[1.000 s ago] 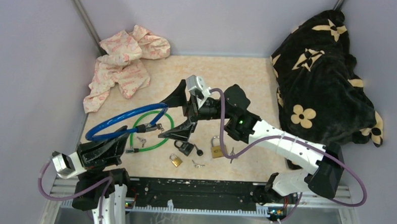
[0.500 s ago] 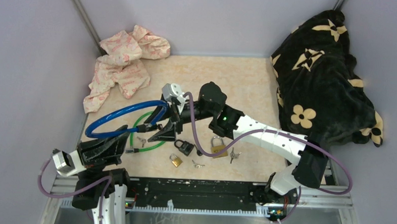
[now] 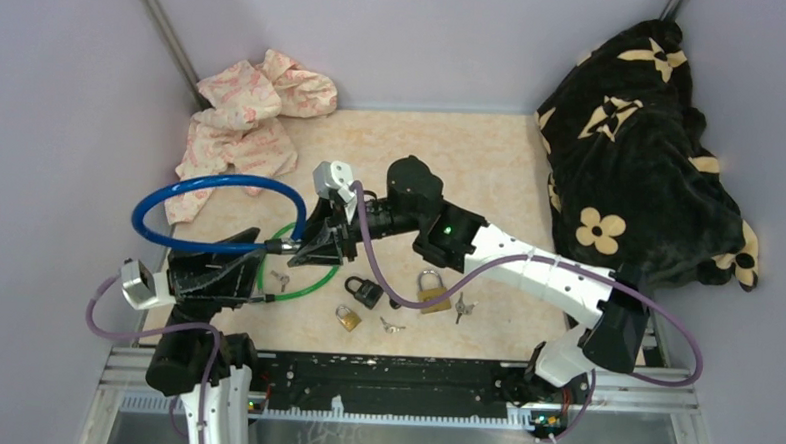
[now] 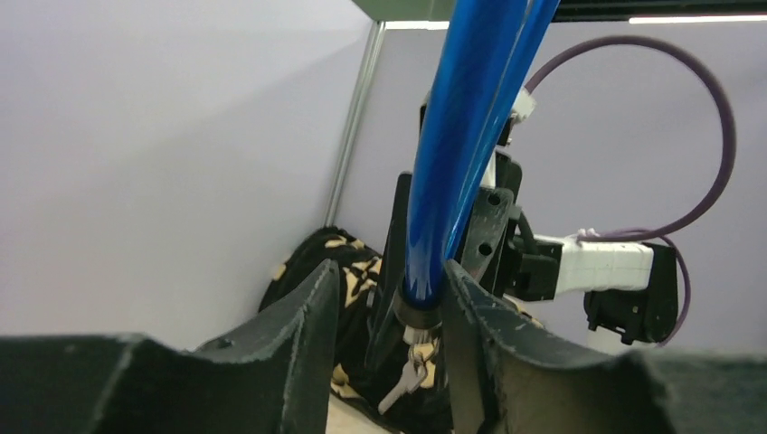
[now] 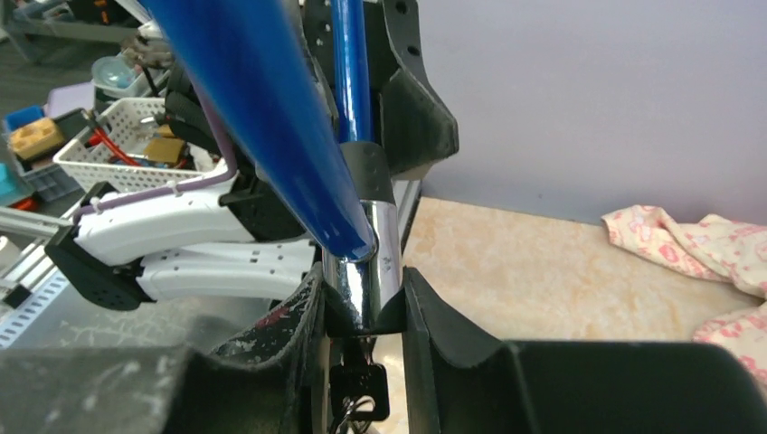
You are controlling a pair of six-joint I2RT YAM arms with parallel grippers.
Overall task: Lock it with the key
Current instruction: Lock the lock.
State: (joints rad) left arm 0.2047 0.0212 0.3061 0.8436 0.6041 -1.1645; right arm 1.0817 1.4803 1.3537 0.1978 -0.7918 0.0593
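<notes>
Top external shows the blue cable lock [image 3: 216,180] lifted off the surface near its left edge, its loop hanging in the air between the two arms. The left gripper [image 3: 260,268] is opening its jaws around the cable just above its black collar, as the left wrist view shows the cable [image 4: 470,108] running up between the fingers [image 4: 312,312]. The right gripper [image 3: 313,245] reaches in from the right, and in its wrist view its jaws are pressed on the chrome barrel [image 5: 366,262] of the lock, with a black-headed key [image 5: 357,391] hanging just below. On the surface near its front edge lie a green cable lock [image 3: 311,284], a black padlock [image 3: 366,293], two brass padlocks [image 3: 349,318] [image 3: 429,296] and loose keys [image 3: 392,326]. A pink cloth [image 3: 243,125] fills the far left corner and a black blanket [image 3: 633,142] the far right corner.
</notes>
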